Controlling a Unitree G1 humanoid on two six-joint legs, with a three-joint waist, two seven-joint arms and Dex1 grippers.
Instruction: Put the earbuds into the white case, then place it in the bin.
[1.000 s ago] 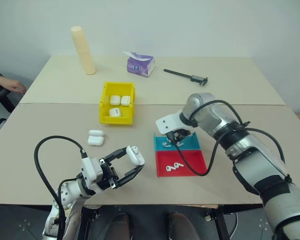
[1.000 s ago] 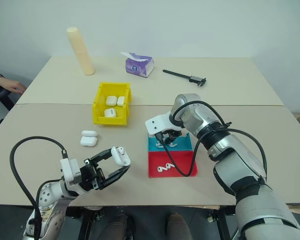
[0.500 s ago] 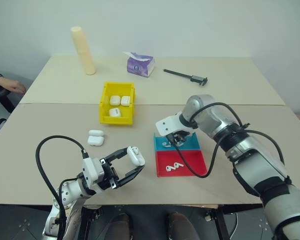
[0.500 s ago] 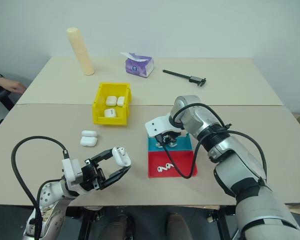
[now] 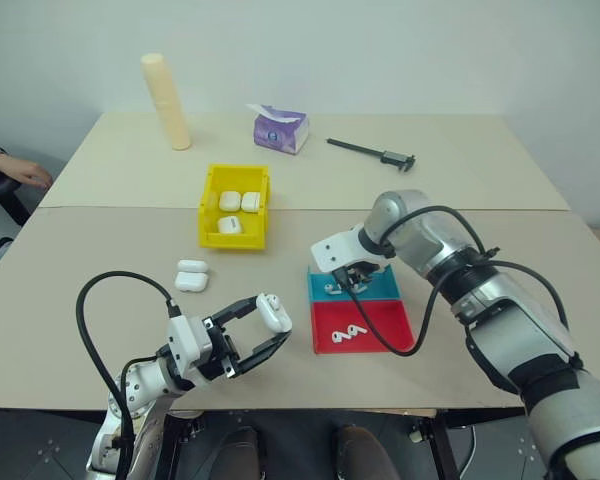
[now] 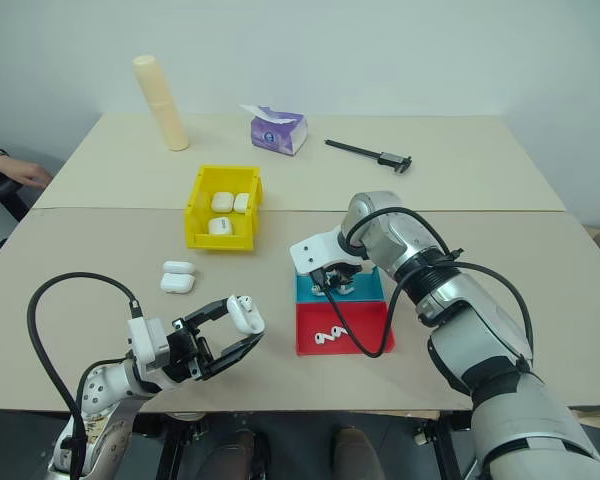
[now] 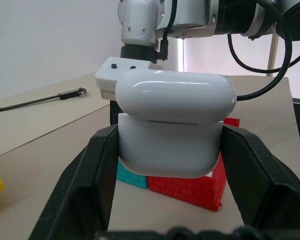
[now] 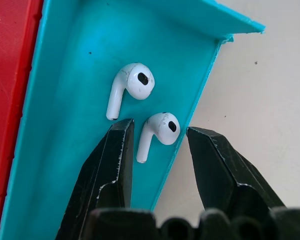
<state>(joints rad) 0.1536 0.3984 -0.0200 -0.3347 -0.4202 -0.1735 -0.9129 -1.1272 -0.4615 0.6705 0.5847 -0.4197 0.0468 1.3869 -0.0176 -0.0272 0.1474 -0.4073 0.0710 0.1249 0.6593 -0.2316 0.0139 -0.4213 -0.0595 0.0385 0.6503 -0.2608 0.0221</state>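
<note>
My left gripper (image 5: 267, 326) is shut on the white case (image 5: 272, 312), held above the table's front with its lid wide open; the left wrist view shows the case (image 7: 172, 125) clamped between both fingers (image 7: 97, 170). My right gripper (image 5: 347, 279) points down into the blue half of the tray (image 5: 385, 287). In the right wrist view it is open (image 8: 157, 128), with one earbud (image 8: 158, 128) lying between the fingers, touched by neither. A second earbud (image 8: 130, 85) lies just beyond it. The yellow bin (image 5: 208, 218) stands behind, with three white cases inside.
The red half of the tray (image 5: 385, 325) holds two more earbuds (image 5: 353, 331). Another white case (image 5: 191, 275) lies left of the tray. At the back stand a cup stack (image 5: 167, 100), a purple tissue pack (image 5: 281, 128) and a black tool (image 5: 372, 150). A person's hand (image 5: 20, 170) rests at the far left.
The right gripper's fingers have drawn a little closer together over the blue half. Both arms have otherwise kept their places.
</note>
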